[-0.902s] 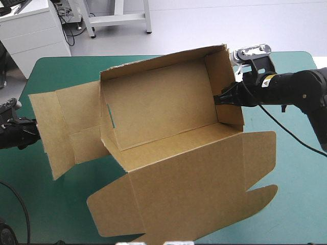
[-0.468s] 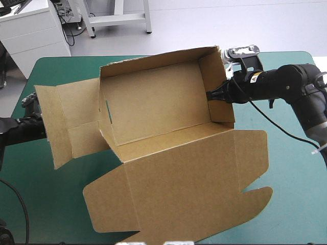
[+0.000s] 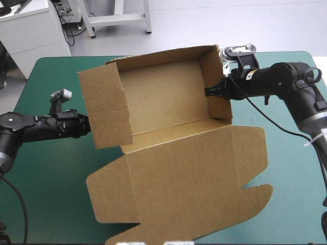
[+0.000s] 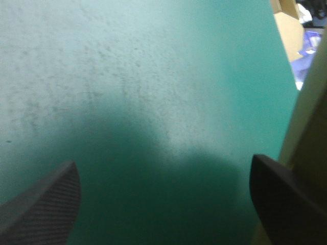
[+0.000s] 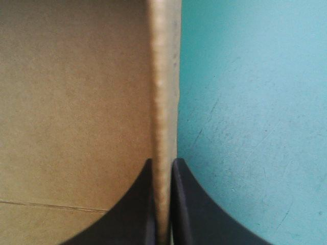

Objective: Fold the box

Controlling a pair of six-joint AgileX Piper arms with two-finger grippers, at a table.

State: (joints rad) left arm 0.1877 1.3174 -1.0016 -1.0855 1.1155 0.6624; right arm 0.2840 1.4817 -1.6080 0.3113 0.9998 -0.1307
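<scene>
**Count.** There is one box of cut brown board (image 3: 163, 97) at the centre of the high view. It sits on one table with a teal-green cover (image 3: 291, 204). There are two arms, each with one pincer of two black fingers.

**High view.** The box stands as an open tray, and its lid (image 3: 179, 184) lies flat toward the lower frame. The right pincer (image 3: 208, 92), upper right of centre, is on the right-hand wall (image 3: 217, 84). The left pincer (image 3: 86, 126), left of centre, meets the outer face of the left end panel (image 3: 104, 107), which stands raised. Its fingertips are hidden there.

**Right wrist view.** This view shows what the high view cannot. The two fingers are all but closed, with the wall pinched edge-on between them. The box interior is on one side and the cover on the other.

**Left wrist view.** The fingers are spread wide, with only bare cover between them. Brown board rises just beside one finger (image 4: 283, 199).

**Against the earlier frames.** The left end panel lay open outward toward the left frame edge and now stands up. The left arm has come further in from the left. The right pincer's hold on the wall is unchanged.
</scene>
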